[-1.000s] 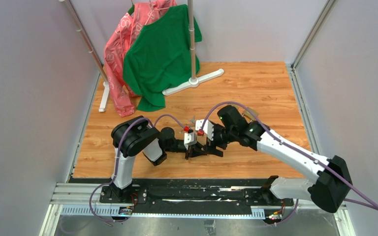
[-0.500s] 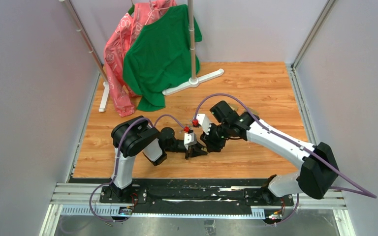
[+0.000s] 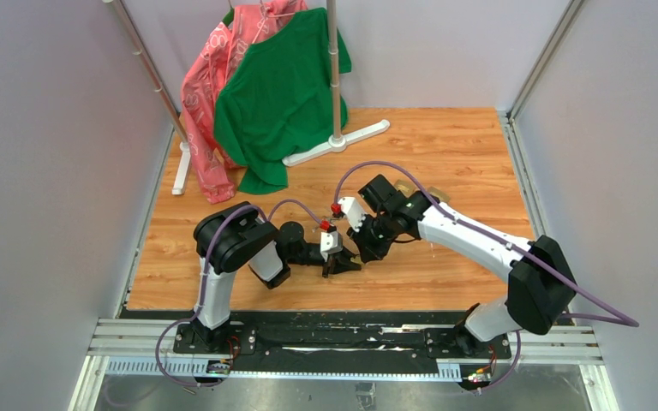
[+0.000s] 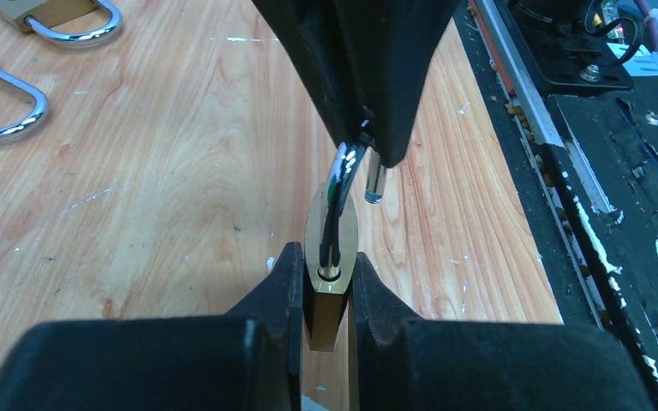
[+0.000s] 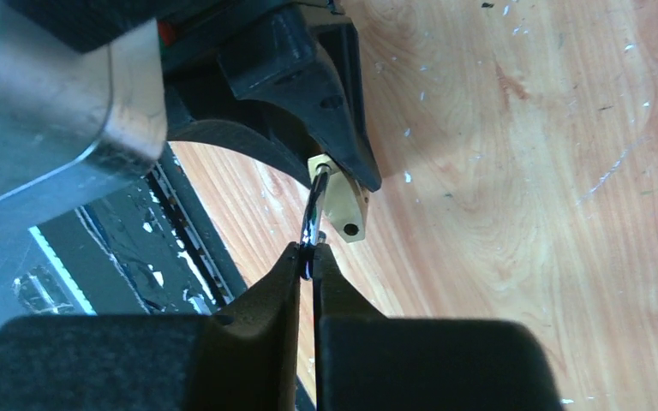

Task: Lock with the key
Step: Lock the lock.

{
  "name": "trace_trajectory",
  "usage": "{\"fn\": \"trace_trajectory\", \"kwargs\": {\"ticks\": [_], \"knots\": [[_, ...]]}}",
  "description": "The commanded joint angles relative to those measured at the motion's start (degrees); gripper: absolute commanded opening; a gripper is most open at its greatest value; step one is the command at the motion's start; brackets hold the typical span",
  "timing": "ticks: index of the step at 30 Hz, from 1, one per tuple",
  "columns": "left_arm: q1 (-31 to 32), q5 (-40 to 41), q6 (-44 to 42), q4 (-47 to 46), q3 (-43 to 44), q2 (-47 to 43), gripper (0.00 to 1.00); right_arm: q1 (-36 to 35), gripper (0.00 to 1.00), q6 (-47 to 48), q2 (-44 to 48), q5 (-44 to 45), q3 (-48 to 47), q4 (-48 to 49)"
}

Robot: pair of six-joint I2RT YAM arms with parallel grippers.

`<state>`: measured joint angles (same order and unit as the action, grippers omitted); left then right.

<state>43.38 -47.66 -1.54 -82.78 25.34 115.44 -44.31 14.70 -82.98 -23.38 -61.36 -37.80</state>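
My left gripper [image 4: 326, 264] is shut on the body of a brass padlock [image 4: 331, 224], holding it just above the wooden floor. The silver shackle [image 4: 341, 184] is swung open, its free end [image 4: 374, 183] out of the body. My right gripper [image 5: 311, 253] is shut on the shackle [image 5: 315, 212], just beside the brass body [image 5: 344, 204]. In the top view the two grippers meet tip to tip, left gripper [image 3: 341, 264] against right gripper [image 3: 360, 253]. The key shows in no view.
Two other brass padlocks [image 4: 62, 12] [image 4: 0, 101] lie on the floor in the left wrist view. A clothes rack [image 3: 334, 77] with a green shirt [image 3: 278, 94] and a pink garment [image 3: 210, 103] stands at the back. The black base rail [image 3: 334, 330] runs along the near edge.
My right arm turned its gripper and lowered it slightly at the padlock in my left gripper, and its jaws went from wide open to shut on the shackle. The left arm stayed still.
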Motion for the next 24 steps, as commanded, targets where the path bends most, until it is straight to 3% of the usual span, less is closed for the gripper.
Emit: {"fn": "trace_trajectory", "kwargs": {"ticks": [1,10,15,18,24], "knots": [[0.5,0.2,-1.3,1.9,-0.1,-0.2,0.0,0.5,0.02,0.1,2.1,5.1,-1.1,-1.4],[0.5,-2.5,-1.5,2.1,0.4,0.1,0.0,-0.1,0.0,14.2,7.0,4.9,6.7,4.9],[0.4,-3.8,-1.6,3.2,0.7,0.2,0.0,-0.6,0.0,24.1,14.6,1.9,13.1,15.5],[0.4,-3.4,-1.3,2.9,0.7,0.2,0.0,-0.8,0.0,25.2,16.3,-1.3,17.6,20.0],[0.3,-3.4,-1.0,2.9,1.0,0.5,0.0,-0.8,0.0,24.2,14.0,-2.8,18.9,18.6]]}}
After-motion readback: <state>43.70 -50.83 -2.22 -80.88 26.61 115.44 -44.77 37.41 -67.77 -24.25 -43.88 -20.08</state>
